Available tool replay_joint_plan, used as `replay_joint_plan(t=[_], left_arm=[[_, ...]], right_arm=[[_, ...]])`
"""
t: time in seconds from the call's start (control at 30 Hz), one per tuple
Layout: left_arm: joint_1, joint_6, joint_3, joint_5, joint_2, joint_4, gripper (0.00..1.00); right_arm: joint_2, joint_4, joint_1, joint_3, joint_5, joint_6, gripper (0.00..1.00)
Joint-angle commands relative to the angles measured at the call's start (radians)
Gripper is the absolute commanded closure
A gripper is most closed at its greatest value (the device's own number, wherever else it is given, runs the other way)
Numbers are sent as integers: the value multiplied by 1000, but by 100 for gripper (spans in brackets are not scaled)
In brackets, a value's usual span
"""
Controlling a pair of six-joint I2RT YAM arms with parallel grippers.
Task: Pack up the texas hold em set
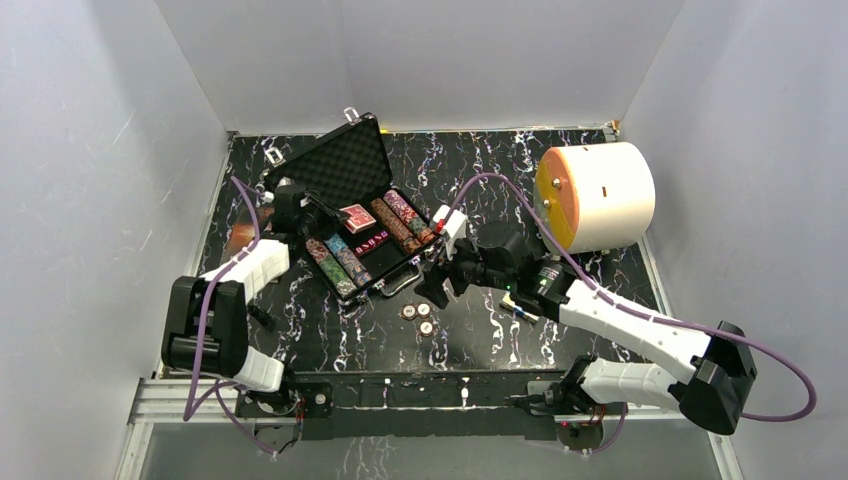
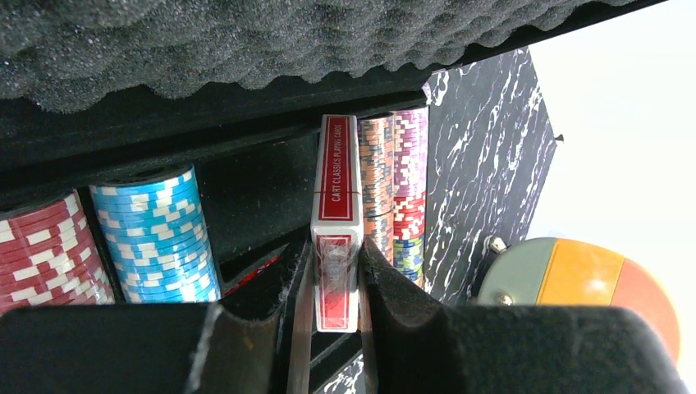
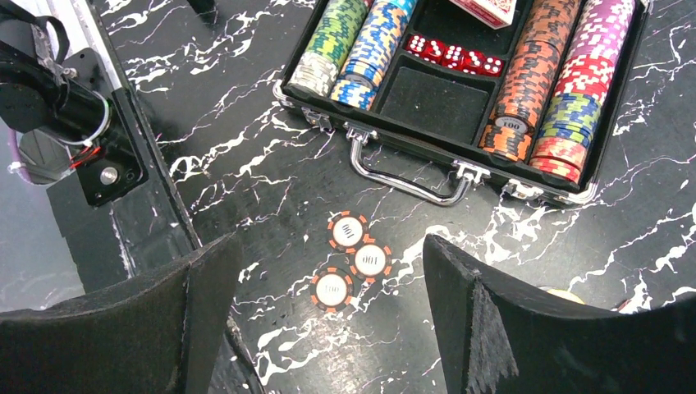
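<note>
Marble table (image 1: 480, 335); red deck (image 2: 335, 197) sides hidden by left gripper (image 2: 335, 267).

The red card deck (image 2: 336, 176) reads "PLAYING CARDS" (words before it unclear); three loose chips (image 3: 371, 261) show "100".

I saw the black marbled table (image 1: 480, 170) carrying the open case (image 1: 335, 165), three loose chips (image 3: 369, 260) just off its handle, and a white cylinder (image 1: 610, 195) to its right.

Three chips (image 3: 369, 260) on the table (image 1: 500, 160) just before the open case (image 1: 345, 165), near its handle (image 3: 408, 182), cylinder (image 1: 610, 195) well to the right
</note>
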Motion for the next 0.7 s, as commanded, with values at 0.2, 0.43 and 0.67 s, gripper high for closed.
replay_joint_plan(t=[0.2, 0.43, 0.67], left_arm=[[-16, 6, -18, -10, -79, -36, 100], [-19, 5, -18, -5, -65, -28, 100], [-21, 6, 0, 15, -16, -15, 100]], right_arm=[[34, 53, -2, -10, -14, -5, 11], [38, 50, -1, -11, -22, -1, 11], [42, 48, -2, -11, -20, -1, 11]])
